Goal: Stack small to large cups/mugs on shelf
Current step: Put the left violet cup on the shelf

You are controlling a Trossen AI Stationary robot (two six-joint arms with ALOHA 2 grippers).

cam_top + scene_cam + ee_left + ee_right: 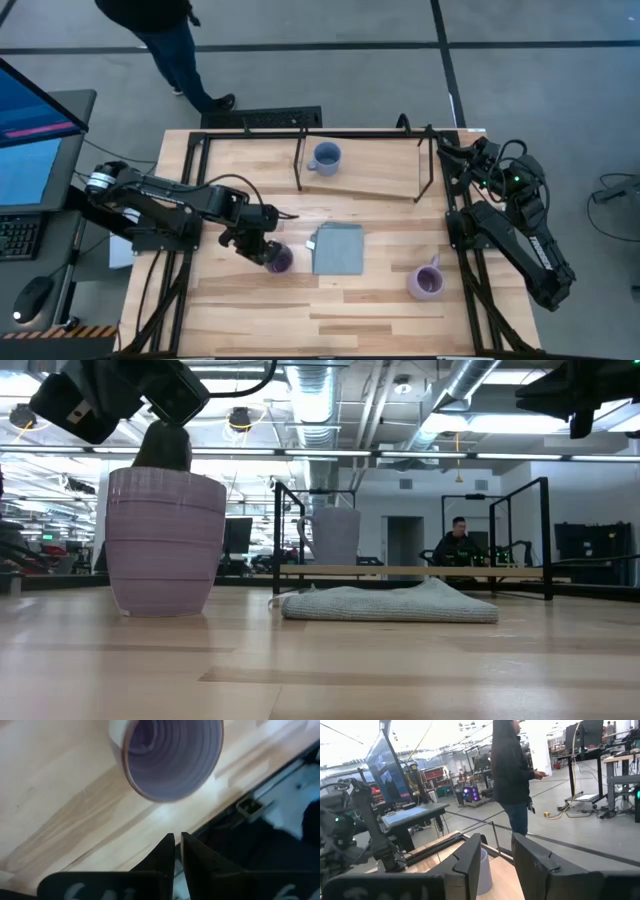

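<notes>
on shelf (360, 186): blue mug (325, 157), contents unseen; left gripper (268, 251) pinched at purple mug (279, 261).

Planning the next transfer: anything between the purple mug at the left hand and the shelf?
Nothing visible. The purple mug stands at the left hand, with bare tabletop up to the shelf. The grey cloth lies beside it, off that line. The blue mug occupies the shelf's left part.

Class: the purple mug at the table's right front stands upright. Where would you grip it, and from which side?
Judging from above, grip the purple mug at its rim wall, coming straight down. It stands upright with its mouth open and free, and its handle points towards the shelf, so pinch elsewhere along the rim.
</notes>
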